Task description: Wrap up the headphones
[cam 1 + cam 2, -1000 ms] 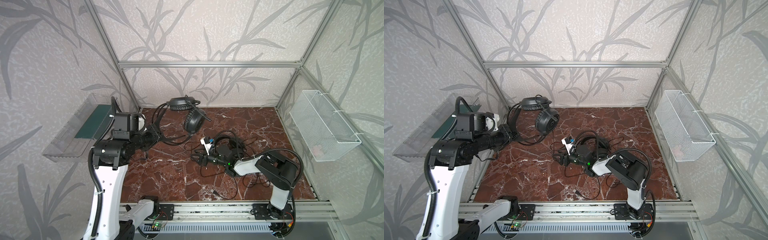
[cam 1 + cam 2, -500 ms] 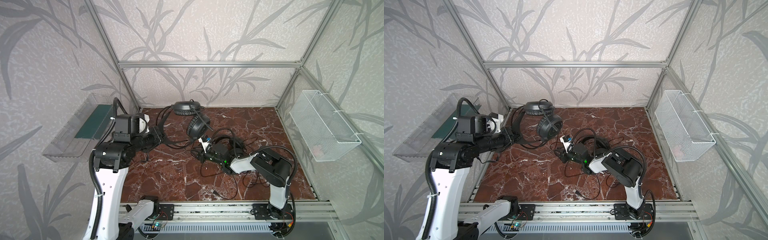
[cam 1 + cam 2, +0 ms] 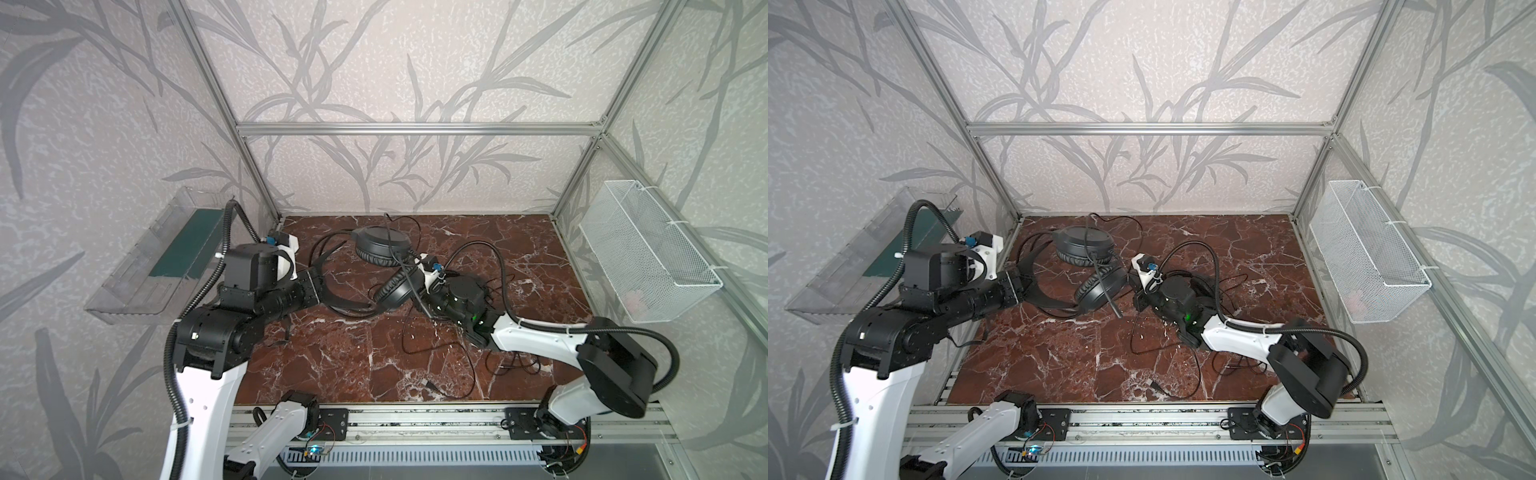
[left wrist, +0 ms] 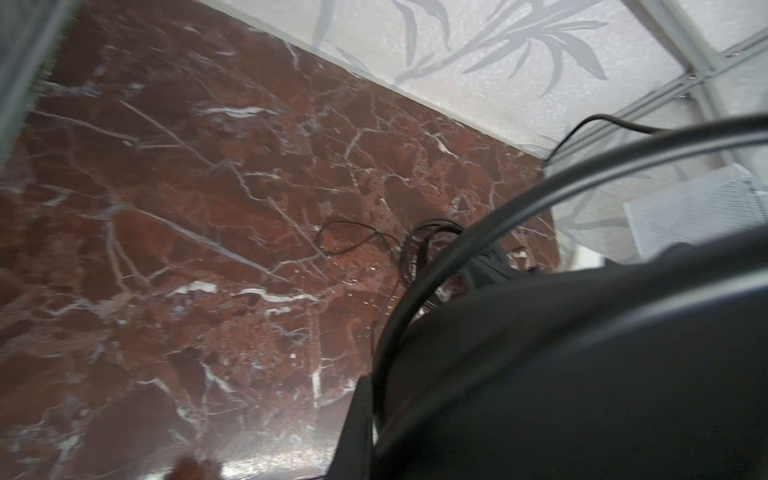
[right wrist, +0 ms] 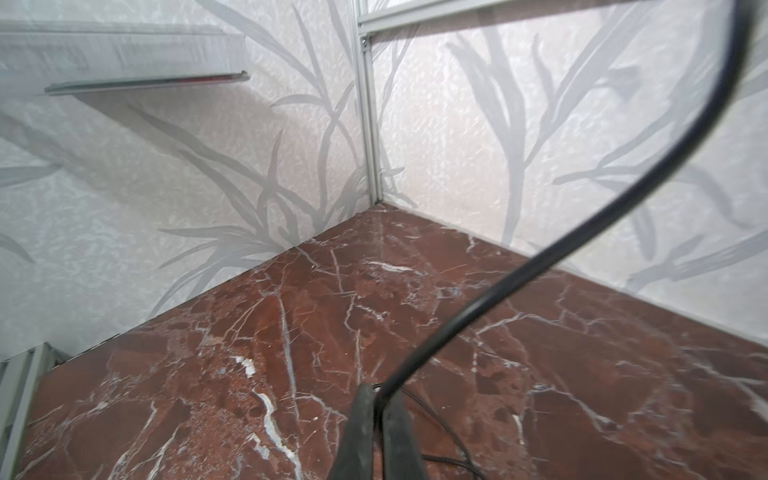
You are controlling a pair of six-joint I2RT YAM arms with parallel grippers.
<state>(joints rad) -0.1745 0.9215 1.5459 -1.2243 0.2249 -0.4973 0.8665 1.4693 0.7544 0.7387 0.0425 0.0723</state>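
Right gripper clenched on a thin black cable that arcs up from between its fingers, left gripper pinched shut on the headband of the headphones just left of centre. Beneath both, red-brown marble tabletop veined in white, walled by pale leaf-patterned panels in an aluminium frame, clear bin at 9 o'clock, white mesh basket at 3 o'clock. Black padded earcups near 12 o'clock (one flat, one tilted on edge beside the right wrist), second headset mostly hidden under the right arm, loose cable loops trailing toward 5 o'clock.
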